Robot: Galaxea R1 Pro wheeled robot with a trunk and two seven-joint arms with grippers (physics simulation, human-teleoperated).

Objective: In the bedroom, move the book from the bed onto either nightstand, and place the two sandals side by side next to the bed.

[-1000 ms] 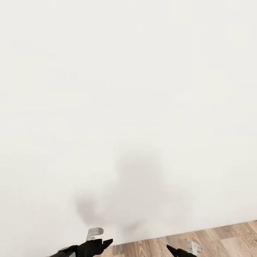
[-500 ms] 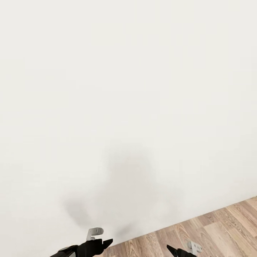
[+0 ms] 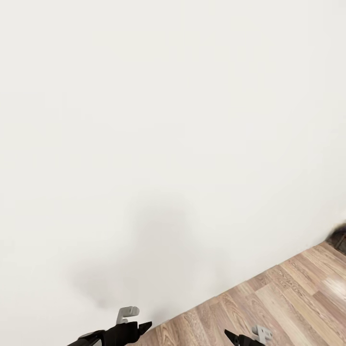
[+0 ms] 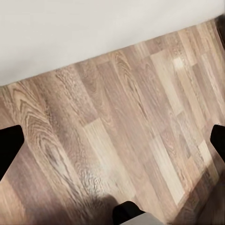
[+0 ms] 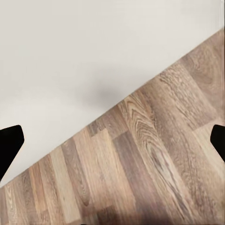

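The view has swung since a second ago: the white wall now gives way to more wood-plank floor, and a dark object's edge, too little to name, has appeared beyond the right claw. Both it and the left claw hang spread, holding nothing, above bare floor.

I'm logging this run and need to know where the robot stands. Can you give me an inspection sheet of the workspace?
Surface: wood-plank floor meeting a white wall.
Job's things: nothing seen.
Clutter: a dark object at the head view's right edge, too cropped to identify.
Grippers: left gripper open, empty; right gripper open, empty; both over floor.
Cables: nothing seen.
Surroundings: the robot's soft shadow on the wall.
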